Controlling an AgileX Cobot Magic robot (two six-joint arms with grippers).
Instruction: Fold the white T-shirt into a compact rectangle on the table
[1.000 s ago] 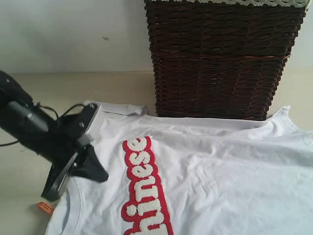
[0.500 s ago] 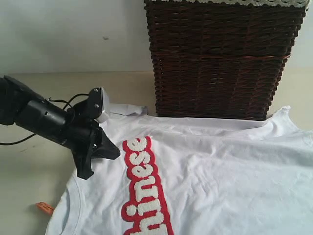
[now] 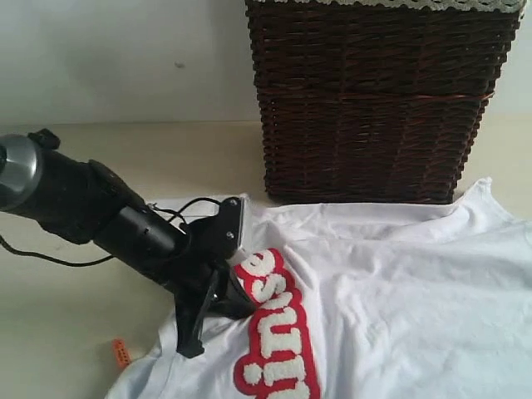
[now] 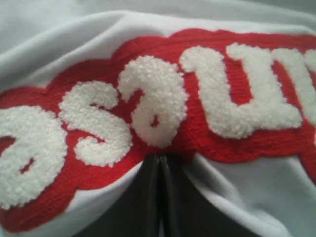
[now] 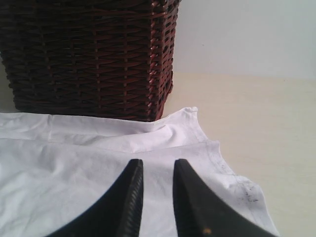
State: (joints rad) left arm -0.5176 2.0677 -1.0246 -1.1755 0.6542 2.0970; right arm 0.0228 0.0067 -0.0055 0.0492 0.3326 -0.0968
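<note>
The white T-shirt (image 3: 399, 307) lies spread over the table (image 3: 83, 166) in the exterior view, its fuzzy red-outlined letters (image 3: 274, 332) bunched up at the left. My left gripper (image 3: 220, 312) is pressed into that end of the shirt, next to the letters. In the left wrist view its jaws (image 4: 160, 163) are shut, with white cloth (image 4: 247, 197) draped round them just below the letters (image 4: 148, 98). A small orange tag (image 3: 121, 352) sticks out at the shirt's left edge. My right gripper (image 5: 157, 168) hovers slightly open over the shirt (image 5: 74, 163) near a corner, nothing between its fingers.
A tall dark brown wicker basket (image 3: 374, 100) stands on the table right behind the shirt, also seen in the right wrist view (image 5: 89, 54). Bare beige table (image 5: 261, 113) stretches beside the shirt's corner. A pale wall runs along the back.
My left arm has swung right and toward the camera, dragging the shirt's left end with it. The letters and the orange tag have shifted right, and the cloth has bunched up.
</note>
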